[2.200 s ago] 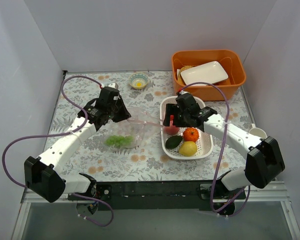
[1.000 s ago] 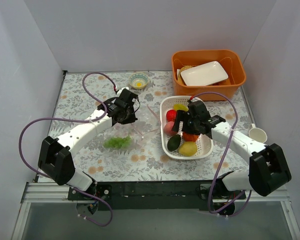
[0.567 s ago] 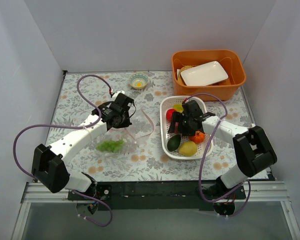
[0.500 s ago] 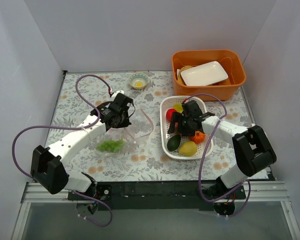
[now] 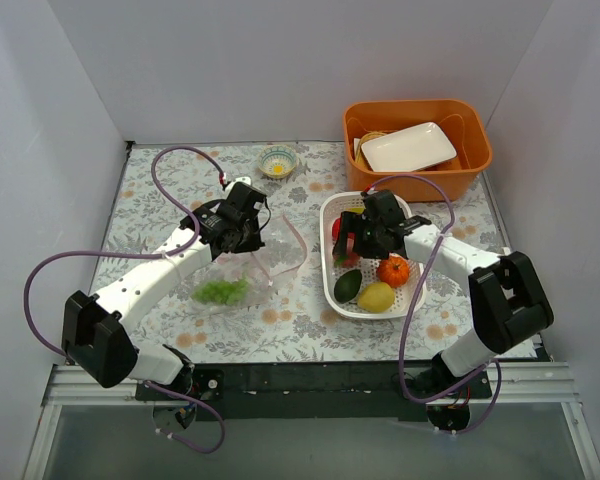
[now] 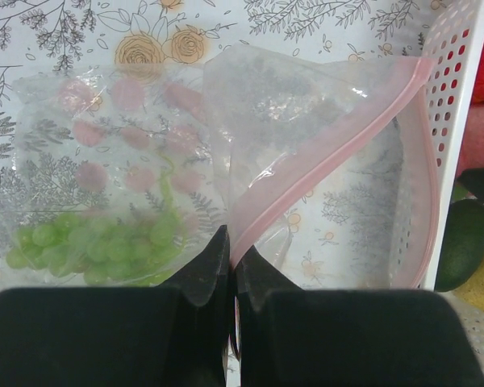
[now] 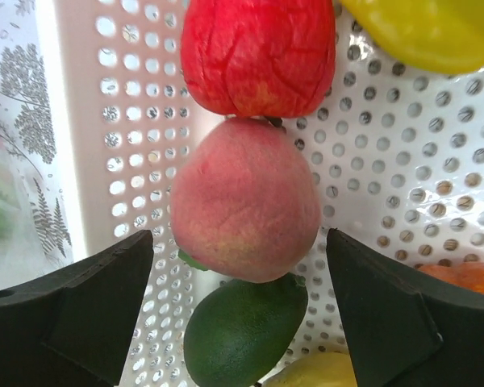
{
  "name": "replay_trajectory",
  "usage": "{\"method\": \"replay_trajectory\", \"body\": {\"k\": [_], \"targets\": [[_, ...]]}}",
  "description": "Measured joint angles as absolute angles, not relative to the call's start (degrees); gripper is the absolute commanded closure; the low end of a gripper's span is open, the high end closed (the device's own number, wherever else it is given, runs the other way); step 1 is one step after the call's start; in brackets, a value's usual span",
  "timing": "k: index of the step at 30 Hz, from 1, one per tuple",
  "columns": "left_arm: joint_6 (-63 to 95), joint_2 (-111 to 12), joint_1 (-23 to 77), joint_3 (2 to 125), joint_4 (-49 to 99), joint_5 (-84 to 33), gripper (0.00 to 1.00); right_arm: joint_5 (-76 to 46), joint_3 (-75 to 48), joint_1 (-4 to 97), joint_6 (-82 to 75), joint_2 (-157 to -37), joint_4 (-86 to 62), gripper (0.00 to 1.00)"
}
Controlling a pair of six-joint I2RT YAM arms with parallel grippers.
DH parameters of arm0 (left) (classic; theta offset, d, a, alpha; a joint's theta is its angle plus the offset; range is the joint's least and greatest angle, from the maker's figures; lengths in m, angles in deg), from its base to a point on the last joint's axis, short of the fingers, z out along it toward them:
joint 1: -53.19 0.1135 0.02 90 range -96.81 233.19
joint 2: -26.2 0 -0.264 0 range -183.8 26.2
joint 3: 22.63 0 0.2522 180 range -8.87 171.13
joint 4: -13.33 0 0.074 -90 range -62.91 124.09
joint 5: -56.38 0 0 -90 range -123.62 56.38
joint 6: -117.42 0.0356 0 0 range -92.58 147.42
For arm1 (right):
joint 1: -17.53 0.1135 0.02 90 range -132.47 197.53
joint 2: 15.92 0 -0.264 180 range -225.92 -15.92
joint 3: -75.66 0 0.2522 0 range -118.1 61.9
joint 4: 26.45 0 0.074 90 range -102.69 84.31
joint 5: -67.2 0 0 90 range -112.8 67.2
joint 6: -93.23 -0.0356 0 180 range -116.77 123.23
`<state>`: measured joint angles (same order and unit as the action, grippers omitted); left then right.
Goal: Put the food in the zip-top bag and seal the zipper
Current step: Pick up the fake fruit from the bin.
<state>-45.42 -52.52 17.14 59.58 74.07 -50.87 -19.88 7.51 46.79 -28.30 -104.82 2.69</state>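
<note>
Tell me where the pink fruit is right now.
In the right wrist view the pink fruit lies in the white basket, between the red fruit and the avocado, framed by the open fingers of the right gripper.

Pink fruit tight between red fruit, avocado

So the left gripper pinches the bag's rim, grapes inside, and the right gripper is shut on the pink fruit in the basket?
No: the right gripper is open, fingers apart on either side of the pink fruit in the basket, per the right wrist view. The left gripper does pinch the rim of the zip-top bag, grapes inside.
</note>
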Motion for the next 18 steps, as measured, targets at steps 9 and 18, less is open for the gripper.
{"method": "replay_trajectory", "body": {"k": [9,18], "targets": [[-45.4,-52.5,17.2,59.6,71.8,-47.5,1.00,-25.1,3.8,46.8,-24.5,-102.5,7.2,0.02],[-45.4,-52.5,17.2,59.5,71.6,-45.1,1.00,-24.0,2.6,46.8,-23.0,-105.0,6.7,0.03]]}}
